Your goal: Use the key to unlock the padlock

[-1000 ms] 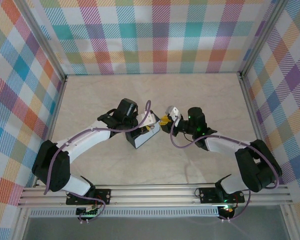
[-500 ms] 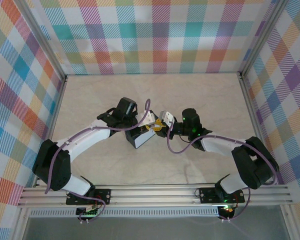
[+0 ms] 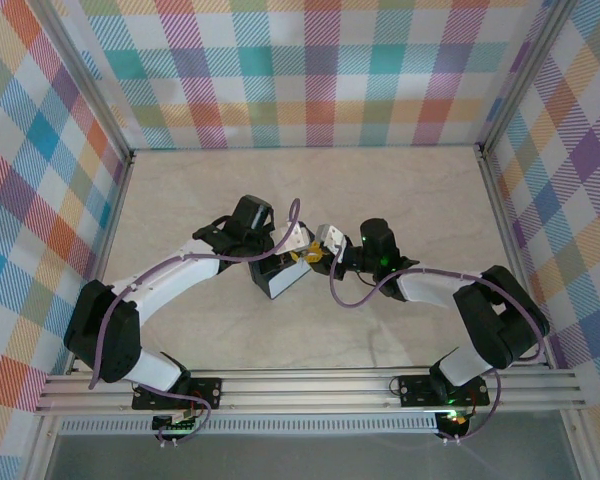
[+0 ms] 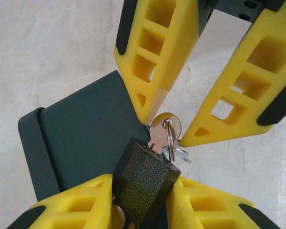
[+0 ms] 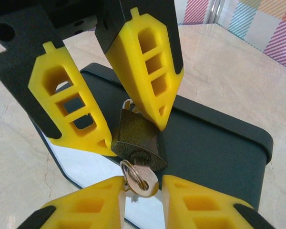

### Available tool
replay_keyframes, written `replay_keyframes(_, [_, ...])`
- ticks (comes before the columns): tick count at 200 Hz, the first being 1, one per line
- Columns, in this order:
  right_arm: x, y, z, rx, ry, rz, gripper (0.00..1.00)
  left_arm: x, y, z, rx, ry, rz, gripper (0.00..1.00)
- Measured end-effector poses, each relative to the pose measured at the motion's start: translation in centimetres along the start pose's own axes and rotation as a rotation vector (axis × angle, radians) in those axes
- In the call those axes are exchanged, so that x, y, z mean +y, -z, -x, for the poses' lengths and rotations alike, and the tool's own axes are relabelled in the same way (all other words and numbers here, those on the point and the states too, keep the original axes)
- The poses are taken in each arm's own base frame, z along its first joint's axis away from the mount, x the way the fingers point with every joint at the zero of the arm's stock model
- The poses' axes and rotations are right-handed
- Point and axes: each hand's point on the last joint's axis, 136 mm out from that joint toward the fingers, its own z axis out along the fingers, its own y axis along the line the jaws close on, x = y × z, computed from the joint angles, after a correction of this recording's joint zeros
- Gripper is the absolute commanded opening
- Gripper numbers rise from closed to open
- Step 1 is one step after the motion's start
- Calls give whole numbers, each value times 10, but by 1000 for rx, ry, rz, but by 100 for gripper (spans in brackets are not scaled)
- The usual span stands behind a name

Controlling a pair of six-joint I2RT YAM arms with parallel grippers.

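Note:
The padlock [image 4: 143,183] is small and dark, with a speckled body. My left gripper [image 4: 143,192] is shut on it and holds it just above a dark box [image 4: 81,143]. The silvery key [image 4: 164,130] sticks out of the padlock's keyhole, its ring hanging from the head. In the right wrist view the padlock [image 5: 136,138] faces me with the key [image 5: 143,181] pointing my way. My right gripper [image 5: 142,185] stands open, its fingers on either side of the key head with a gap on one side. From above, the left gripper [image 3: 298,250] and right gripper [image 3: 321,247] meet tip to tip.
The dark box [image 3: 283,278] with a pale side lies on the marble-look table [image 3: 400,190] under both grippers. Plaid walls [image 3: 300,70] and aluminium rails close in the table on three sides.
My right gripper has moved left toward the left gripper and now brackets the key head. The left arm and padlock have hardly moved.

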Motion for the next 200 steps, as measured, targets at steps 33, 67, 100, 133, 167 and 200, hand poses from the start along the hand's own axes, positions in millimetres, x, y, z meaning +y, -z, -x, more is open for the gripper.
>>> replay_keyframes(33, [2,-1,0,-2,-4,15,12,0,0,0,-4,2,-5,28])
replay_keyframes(67, [4,-1,-1,6,-17,28,3,0,1,0,-7,5,-9,27])
replay_keyframes(100, [6,-1,1,35,-58,74,0,-1,2,0,-6,6,-9,26])
replay_keyframes(133, [12,0,3,75,-171,130,0,-4,4,-2,-1,8,-15,26])
replay_keyframes(167, [19,2,6,106,-355,179,0,-10,6,-3,-3,5,-19,25])
replay_keyframes(200, [25,4,10,146,-570,225,0,-14,8,-2,-10,3,-17,25])
